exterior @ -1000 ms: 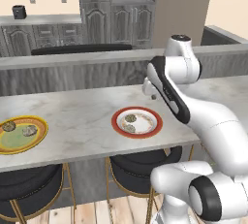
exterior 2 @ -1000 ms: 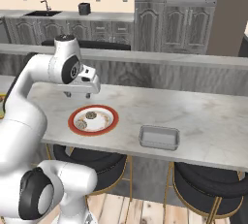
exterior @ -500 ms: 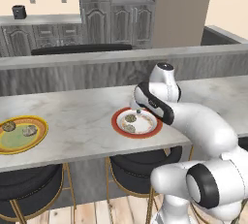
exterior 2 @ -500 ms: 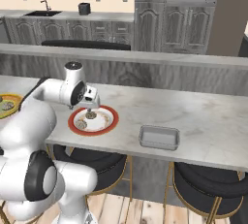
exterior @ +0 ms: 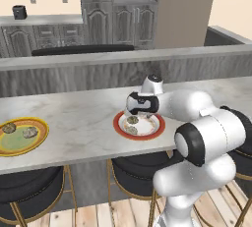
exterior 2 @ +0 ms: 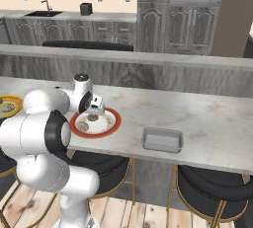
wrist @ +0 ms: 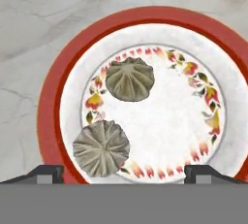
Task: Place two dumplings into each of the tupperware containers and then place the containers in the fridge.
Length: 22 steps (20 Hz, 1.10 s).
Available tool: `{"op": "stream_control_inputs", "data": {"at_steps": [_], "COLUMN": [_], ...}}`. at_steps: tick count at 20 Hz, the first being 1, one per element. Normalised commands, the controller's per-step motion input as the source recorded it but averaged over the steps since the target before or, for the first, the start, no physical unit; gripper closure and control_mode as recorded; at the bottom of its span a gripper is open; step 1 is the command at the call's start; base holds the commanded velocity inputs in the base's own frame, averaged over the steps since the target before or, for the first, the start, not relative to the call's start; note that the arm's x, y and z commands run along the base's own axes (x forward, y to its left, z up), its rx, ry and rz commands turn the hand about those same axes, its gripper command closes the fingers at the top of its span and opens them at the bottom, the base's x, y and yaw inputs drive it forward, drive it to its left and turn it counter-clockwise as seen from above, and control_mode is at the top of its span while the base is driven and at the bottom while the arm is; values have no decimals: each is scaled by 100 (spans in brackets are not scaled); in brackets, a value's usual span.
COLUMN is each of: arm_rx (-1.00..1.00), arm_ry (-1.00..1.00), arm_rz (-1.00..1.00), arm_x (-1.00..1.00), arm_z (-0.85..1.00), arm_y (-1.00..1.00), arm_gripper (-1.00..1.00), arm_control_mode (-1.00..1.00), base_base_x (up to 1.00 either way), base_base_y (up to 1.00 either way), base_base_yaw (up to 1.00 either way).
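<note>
1. The gripper [wrist: 124,172] hangs low over the red-rimmed plate [wrist: 53,80] on the marble counter [exterior: 74,123], its two dark fingertips [wrist: 46,173] spread wide apart and holding nothing.
2. Two dumplings lie on the plate's white centre, near each other but apart: the upper dumpling [wrist: 130,78] by the flower ring, and the lower dumpling [wrist: 101,148] closest to the fingertips, slightly toward the left one.
3. Two more dumplings [exterior: 30,132] rest on the yellow-rimmed green plate [exterior: 42,140], well apart at the far left of the counter.
4. One tupperware container [exterior 2: 162,140] sits with nothing in it on the counter to the right of the red-rimmed plate, near the front edge.
5. Judging by their pleated, rounded look, the dumplings should be light and soft, likely to deform or tear if squeezed hard, and able to roll or slide on the glazed plate.
6. The best hold is probably across the widest part of the body, low on the sides, with the pleated crown centred between the fingers and only gentle pressure.
7. The lower dumpling looks the easier pick; the fingers would need to be centred over it first.
</note>
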Motion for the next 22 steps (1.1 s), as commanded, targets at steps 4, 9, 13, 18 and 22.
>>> {"op": "stream_control_inputs", "data": {"at_steps": [4, 9, 13, 18, 22], "arm_rx": [0, -3, -5, -8, 1], "arm_ry": [2, 1, 0, 0, -10], "arm_rz": [0, 0, 0, 0, 0], "arm_x": [66, 64, 36, 12, 1], "arm_z": [-52, -52, -41, -66, -46], "arm_y": [1, 8, 4, 3, 0], "arm_gripper": [-100, -100, -100, 100, 100], "arm_control_mode": [-100, -100, -100, -100, -100], "base_base_x": [0, 0, 0, 0, 0], "base_base_y": [0, 0, 0, 0, 0], "base_base_yaw": [0, 0, 0, 0, 0]}}
